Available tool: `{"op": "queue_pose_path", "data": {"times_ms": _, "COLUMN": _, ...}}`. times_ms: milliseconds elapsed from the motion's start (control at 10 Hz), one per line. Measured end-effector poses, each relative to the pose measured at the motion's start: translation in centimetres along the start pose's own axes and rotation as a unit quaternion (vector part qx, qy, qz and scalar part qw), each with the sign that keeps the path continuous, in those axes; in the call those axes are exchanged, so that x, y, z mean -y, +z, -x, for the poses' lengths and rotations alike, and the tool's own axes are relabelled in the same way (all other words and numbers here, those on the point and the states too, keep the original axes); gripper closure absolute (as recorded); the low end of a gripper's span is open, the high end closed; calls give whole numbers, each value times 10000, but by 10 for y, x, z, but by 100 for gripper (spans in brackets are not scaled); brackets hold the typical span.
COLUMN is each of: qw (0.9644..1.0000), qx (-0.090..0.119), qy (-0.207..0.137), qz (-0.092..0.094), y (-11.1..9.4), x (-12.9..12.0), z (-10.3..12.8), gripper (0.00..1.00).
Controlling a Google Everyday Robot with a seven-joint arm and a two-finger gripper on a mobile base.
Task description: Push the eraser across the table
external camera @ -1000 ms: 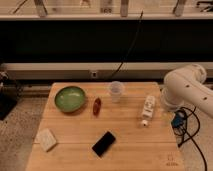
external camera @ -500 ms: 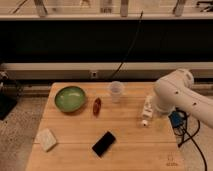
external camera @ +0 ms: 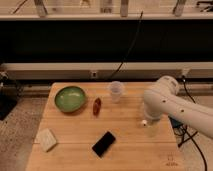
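Arm (external camera: 165, 102): has swung leftward from the right edge, now leaning in over the right part of the desk (external camera: 130, 150).

Gripper (external camera: 145, 122): well above the desk's right side, mostly hidden under the arm; open or closed, cannot tell; nothing seen in its hold.

Eraser (external camera: 103, 143): flat, black, lying diagonally near the front edge, about mid-width; well apart from the gripper, untouched.

Other items: green bowl (external camera: 70, 98) back left; red item (external camera: 97, 106) just beside it; clear cup (external camera: 116, 91) at the back centre; pale block (external camera: 47, 139) front left.

Hazards, as judged:
- Off-centre contact on the slanted slab would likely spin it and let it slip past.
- A push toward the front edge could send it off the desk.
- A push toward the back risks striking the red item or tipping the cup.
- Too high a descent would skim over so thin a slab.
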Motion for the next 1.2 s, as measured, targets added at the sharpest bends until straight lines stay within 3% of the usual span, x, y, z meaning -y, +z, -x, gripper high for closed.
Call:
{"op": "queue_pose_path", "data": {"times_ms": 800, "qw": 9991, "qx": 73, "qy": -394, "qz": 148, "y": 34, "x": -12, "z": 49, "gripper": 20}}
{"op": "queue_pose_path", "data": {"times_ms": 1200, "qw": 9987, "qx": 112, "qy": -459, "qz": 215, "y": 45, "x": -19, "z": 57, "gripper": 20}}
